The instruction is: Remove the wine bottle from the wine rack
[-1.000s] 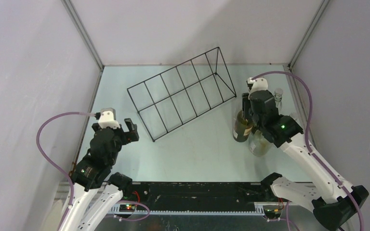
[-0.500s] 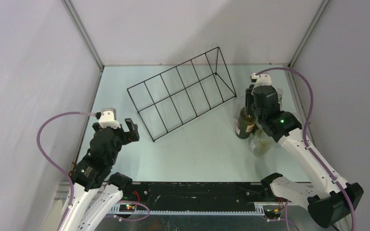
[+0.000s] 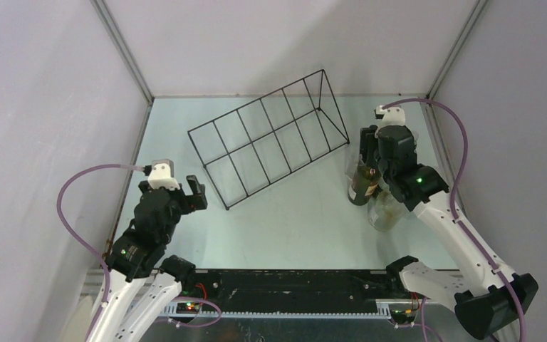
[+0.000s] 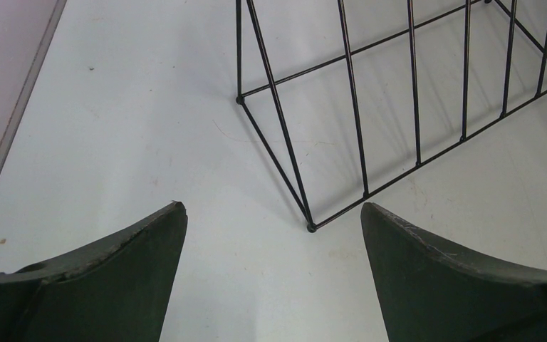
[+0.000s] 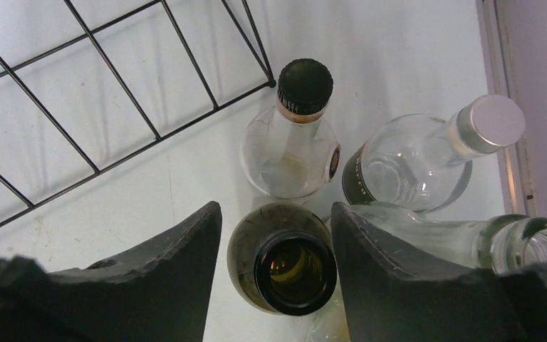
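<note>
Figure: release of the bottle, as judged from this view. The wine bottle (image 5: 283, 267), dark green and uncorked, stands upright on the table (image 3: 292, 221) just off the right end of the wine rack (image 3: 269, 132), clear of its wires. No compartment in view holds a bottle. The right gripper (image 5: 276, 214) sits over the neck, jaws parted to either side with a gap showing.

The sound move is probably to widen fully, then lift straight up. A black-capped bottle (image 5: 290, 146), a silver-capped bottle (image 5: 417, 160) and a third clear bottle (image 5: 470, 239) crowd beside it, and a sideways exit could topple them.

The left gripper (image 4: 272, 206), spread wide and empty, hovers at the rack's opposite end.
</note>
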Controlling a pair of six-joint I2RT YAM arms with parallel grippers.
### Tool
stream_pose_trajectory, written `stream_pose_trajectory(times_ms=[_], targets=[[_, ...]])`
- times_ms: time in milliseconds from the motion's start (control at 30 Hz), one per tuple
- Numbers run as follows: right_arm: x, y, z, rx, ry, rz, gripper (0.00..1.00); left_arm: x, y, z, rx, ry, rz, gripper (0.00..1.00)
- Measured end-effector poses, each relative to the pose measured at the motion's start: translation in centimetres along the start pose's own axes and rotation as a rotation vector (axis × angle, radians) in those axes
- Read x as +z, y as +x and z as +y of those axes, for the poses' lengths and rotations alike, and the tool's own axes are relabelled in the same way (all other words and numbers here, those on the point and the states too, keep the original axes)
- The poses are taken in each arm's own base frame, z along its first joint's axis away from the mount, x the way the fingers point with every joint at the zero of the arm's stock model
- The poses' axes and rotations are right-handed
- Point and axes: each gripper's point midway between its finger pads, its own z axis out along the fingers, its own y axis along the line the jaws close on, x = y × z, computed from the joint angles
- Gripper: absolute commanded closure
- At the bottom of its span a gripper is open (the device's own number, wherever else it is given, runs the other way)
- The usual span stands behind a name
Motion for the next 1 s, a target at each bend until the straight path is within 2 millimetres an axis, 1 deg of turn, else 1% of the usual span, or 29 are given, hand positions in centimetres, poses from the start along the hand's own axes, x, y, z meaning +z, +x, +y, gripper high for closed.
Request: stream_pose_trajectory(times_ms=[67,100,133,167,300,400,533,600,667,767,1000], targets=[[-0.3,-0.2,-0.1,0.004,-0.003,-0.011,0.33,0.0,0.1,0.0,0.001,0.000,0.002,0.00],[-0.5,-0.5,-0.1,0.008,-0.005,-0.019,0.28,0.1,0.2,0.0,0.001,0.000,0.004,0.00],[-0.7,-0.7,-0.1,0.010,-0.008,-0.031,0.26,0.1,0.2,0.0,0.002,-0.001,0.005,0.00],[-1.1,-1.1,-0.2,0.015,-0.011,-0.047,0.22,0.1,0.3,0.0,0.003,-0.001,0.007,0.00],[-3.0,-2.8,-0.7,0.031,-0.026,-0.121,0.13,0.2,0.4,0.0,0.005,-0.003,0.013,0.00],[-4.7,-4.7,-0.8,0.040,-0.050,-0.177,0.09,0.4,0.7,0.0,0.008,-0.008,0.027,0.00],[-7.2,-8.3,-0.3,0.055,-0.111,-0.256,0.02,0.6,1.0,0.0,0.008,-0.012,0.044,0.00],[-8.7,-10.0,0.2,0.063,-0.157,-0.293,0.01,0.6,1.1,0.0,0.008,-0.014,0.048,0.00],[-10.2,-11.0,0.5,0.069,-0.200,-0.327,0.00,0.5,1.0,0.0,0.003,-0.015,0.048,0.00],[-11.9,-11.3,0.9,0.071,-0.256,-0.350,0.00,0.2,0.9,0.3,-0.002,-0.026,0.036,0.00],[-14.7,-10.0,0.9,0.068,-0.327,-0.355,0.00,-1.1,-0.3,1.6,-0.032,-0.062,-0.045,0.00]])
